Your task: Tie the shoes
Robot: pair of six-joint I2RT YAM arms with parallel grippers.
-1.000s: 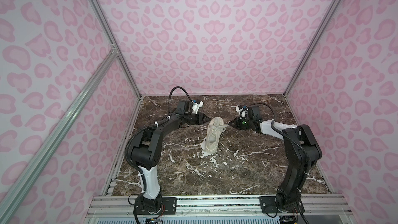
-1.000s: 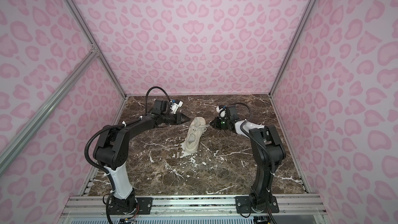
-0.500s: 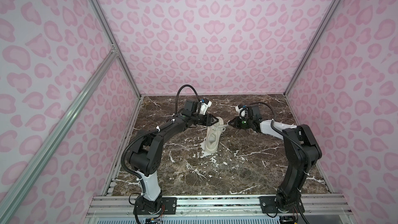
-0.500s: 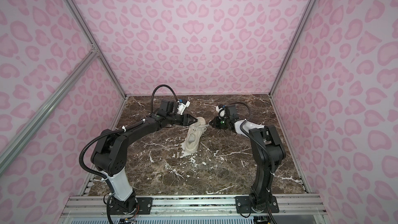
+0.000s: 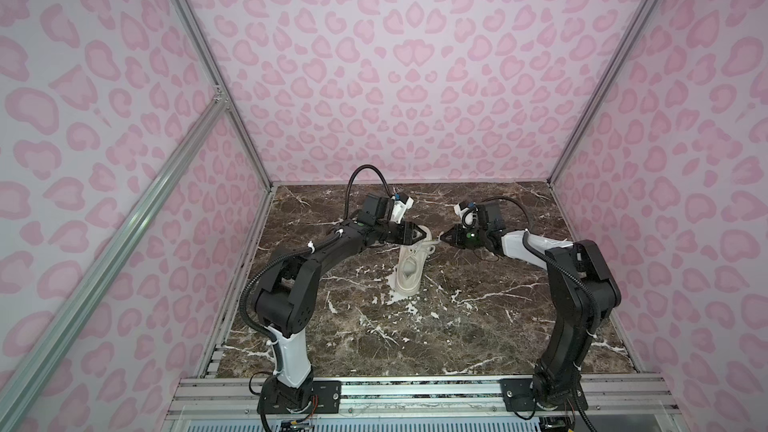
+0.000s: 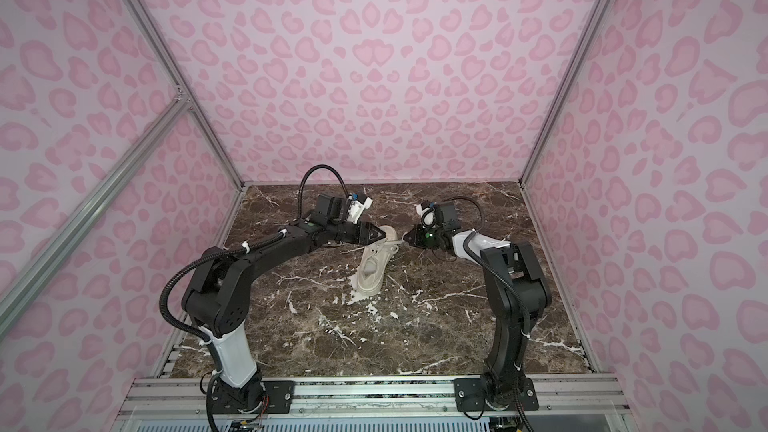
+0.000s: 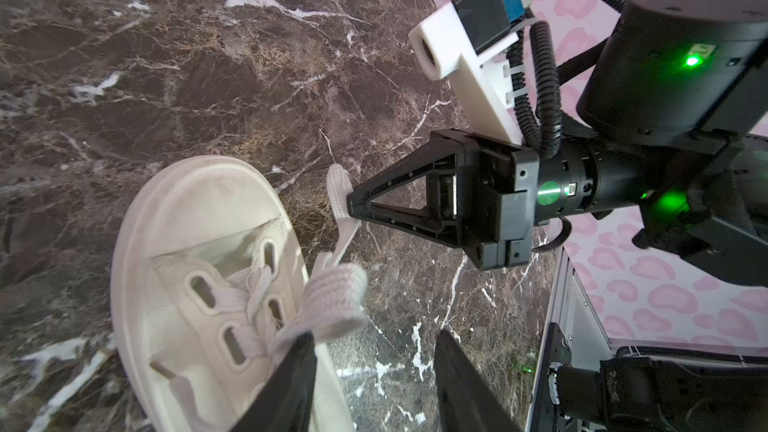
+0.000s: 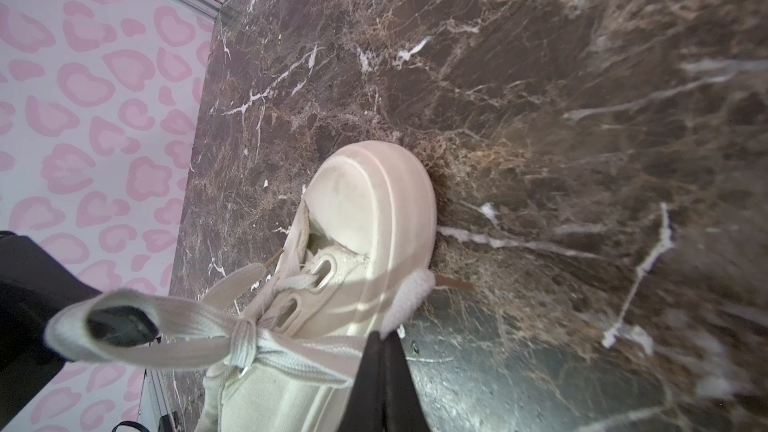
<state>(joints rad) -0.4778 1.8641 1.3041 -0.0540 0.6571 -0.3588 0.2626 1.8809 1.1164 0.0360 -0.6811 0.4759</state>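
There is one sneaker [image 5: 409,268] [image 6: 372,268], cream with a thick sole. It stands on its sole near the middle of the brown marble counter [image 5: 478,326], with the toe toward 12 o'clock and the heel toward 6 o'clock. Two arms work on it, one end effector each, and both meet at the toe end.

The left end effector [image 5: 426,236] [image 6: 384,236] comes in from 9 o'clock. Its two fingers [image 7: 291,388] stand apart and clamp nothing. One lace loop [image 8: 83,326] stands free of the fingertips and leans toward 3 o'clock.

The right end effector [image 5: 442,238] [image 6: 405,236] comes in from 3 o'clock. Its two fingers are pressed together on one lace end [image 7: 338,189] [image 8: 409,297], pinched just beside the toe cap, and a brown tip pokes out past the pinch.

Between the two pieces sits one knot [image 8: 245,338], over the upper eyelets. The left wrist view shows four oval eyelets [image 7: 232,342], with flat lace threaded through them. Whether the right-hand piece is a full loop or a folded tail cannot be told.
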